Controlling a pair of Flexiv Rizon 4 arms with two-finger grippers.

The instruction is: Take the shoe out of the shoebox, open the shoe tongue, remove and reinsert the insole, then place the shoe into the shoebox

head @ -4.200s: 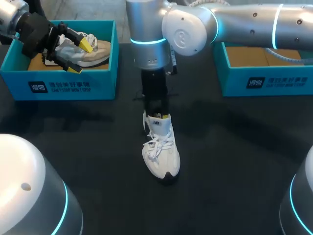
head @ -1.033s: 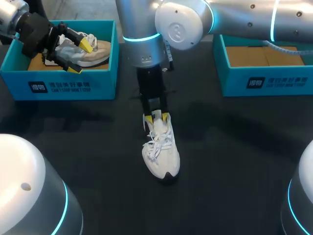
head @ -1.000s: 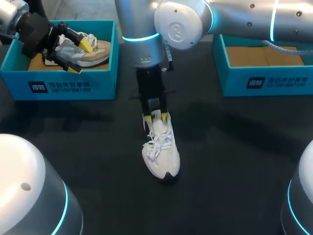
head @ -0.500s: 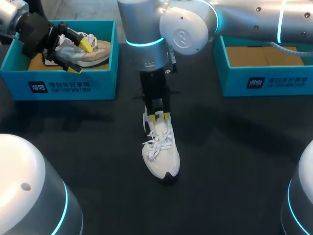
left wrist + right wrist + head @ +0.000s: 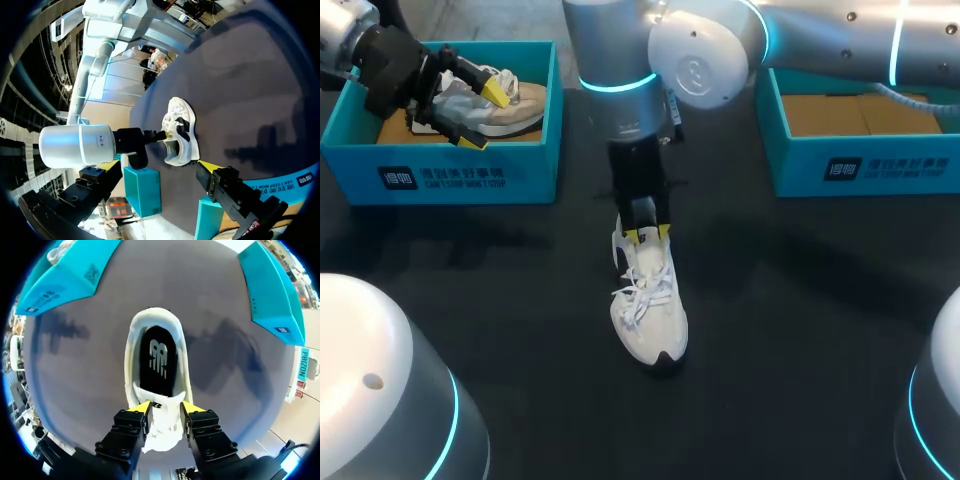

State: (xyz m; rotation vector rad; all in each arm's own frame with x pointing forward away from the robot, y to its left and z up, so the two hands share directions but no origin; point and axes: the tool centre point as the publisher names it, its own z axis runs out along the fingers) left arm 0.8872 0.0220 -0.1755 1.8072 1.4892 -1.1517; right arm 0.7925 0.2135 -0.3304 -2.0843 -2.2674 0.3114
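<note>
Leftward and beyond the white sneaker [image 5: 650,310], the left gripper [image 5: 486,116] is straddling a beige shoe [image 5: 520,108] inside a teal shoebox [image 5: 460,180], though I cannot tell whether it is gripping. At the sneaker's collar, the right gripper [image 5: 646,235] is pinching the shoe tongue [image 5: 162,412] between narrowly parted fingers, while the sneaker is standing on the black table [image 5: 800,330].

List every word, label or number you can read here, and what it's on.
Left shoebox front: white logo block and a line of small capitals, too blurred to read.
Right shoebox front: same print, also too blurred.
Insole in the white shoe: a white logo mark, no legible word.
No numbers visible.
</note>
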